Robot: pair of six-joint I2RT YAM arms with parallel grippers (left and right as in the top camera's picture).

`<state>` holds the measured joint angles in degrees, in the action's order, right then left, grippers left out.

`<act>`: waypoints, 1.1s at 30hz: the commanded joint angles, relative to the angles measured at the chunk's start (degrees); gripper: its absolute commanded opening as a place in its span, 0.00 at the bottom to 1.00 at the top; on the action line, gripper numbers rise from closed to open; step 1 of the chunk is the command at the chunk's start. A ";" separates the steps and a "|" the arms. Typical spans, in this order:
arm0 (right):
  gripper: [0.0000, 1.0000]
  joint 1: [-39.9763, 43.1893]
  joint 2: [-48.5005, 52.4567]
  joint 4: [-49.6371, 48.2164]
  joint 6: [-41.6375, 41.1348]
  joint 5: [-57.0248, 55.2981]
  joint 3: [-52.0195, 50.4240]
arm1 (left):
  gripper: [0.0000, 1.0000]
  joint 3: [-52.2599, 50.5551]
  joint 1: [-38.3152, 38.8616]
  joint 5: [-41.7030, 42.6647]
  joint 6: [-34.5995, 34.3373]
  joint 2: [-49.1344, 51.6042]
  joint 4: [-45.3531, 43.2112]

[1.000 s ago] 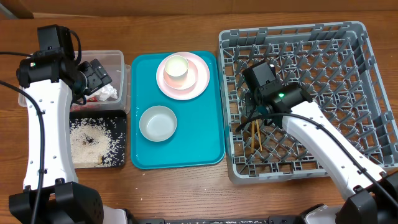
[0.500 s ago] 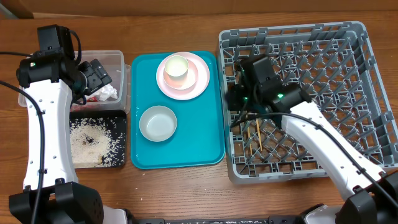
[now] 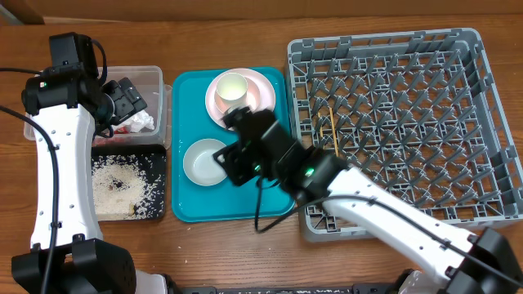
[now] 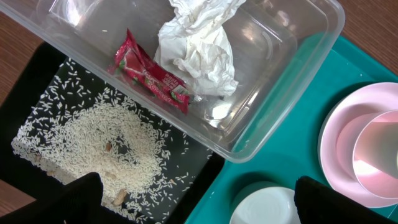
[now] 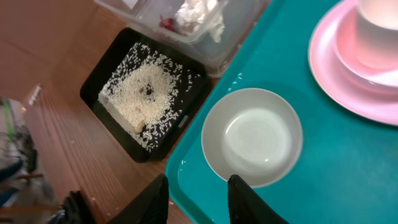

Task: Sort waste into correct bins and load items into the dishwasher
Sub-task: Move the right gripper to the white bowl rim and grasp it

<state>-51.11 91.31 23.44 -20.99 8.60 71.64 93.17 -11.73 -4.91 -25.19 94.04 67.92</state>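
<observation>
Wooden chopsticks (image 3: 328, 132), two thin ones, have been left lying in the large grey pegged dish rack (image 3: 458, 49). The right tool (image 5: 196, 200) (released, nothing held) has been swung across to the small whitish bowl (image 5: 252, 137) on the teal tray (image 5: 323, 186), which is judged next for loading.

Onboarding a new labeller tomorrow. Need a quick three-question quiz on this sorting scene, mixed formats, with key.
1. True or false: the crumpled white paper napkin lies inside the clear plastic rectangular tub.
2. Where do the thin wooden chopsticks lie? A) on the round pink plate B) in the large grey plastic dish rack C) on the bare wooden table
3. Name what covers the floor of the shallow black rectangular tray.
Key: 1 true; 2 B; 3 loose white rice-like scraps.
</observation>
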 commanded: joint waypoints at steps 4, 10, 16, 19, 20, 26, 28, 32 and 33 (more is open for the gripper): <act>0.37 -6.54 7.08 -5.55 5.05 -7.28 -0.02 | 1.00 1.29 0.07 0.28 -0.76 0.15 -0.07; 0.52 -9.33 14.67 -9.33 14.19 -7.30 -0.02 | 1.00 1.29 0.07 0.28 -0.76 0.15 -0.09; 0.55 -9.42 19.04 -10.95 16.61 -7.69 -0.02 | 1.00 1.29 0.07 0.28 -0.76 0.15 -0.07; 0.58 -9.40 20.09 -10.95 17.31 -7.67 -0.02 | 1.00 1.29 0.07 0.28 -0.76 0.15 -0.07; 0.58 -9.40 20.41 -10.91 18.10 -7.67 -0.02 | 1.00 1.29 0.07 0.28 -0.76 0.15 -0.07; 0.58 -9.42 20.92 -9.60 19.56 -7.69 -0.02 | 1.00 1.29 0.07 0.28 -0.76 0.15 -0.07; 0.58 -9.42 20.92 -8.68 19.56 -7.69 -0.02 | 1.00 1.29 0.07 0.28 -0.76 0.15 -0.07; 0.53 -9.25 20.92 -6.64 19.56 -8.72 -0.02 | 1.00 1.29 0.07 0.28 -0.76 0.15 -0.07; 0.51 -9.25 20.92 -6.36 19.54 -9.46 0.00 | 1.00 1.29 0.07 0.28 -0.76 0.15 -0.07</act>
<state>-60.47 111.94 16.56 -2.04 0.97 71.59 93.17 -11.73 -4.91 -25.19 94.04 67.92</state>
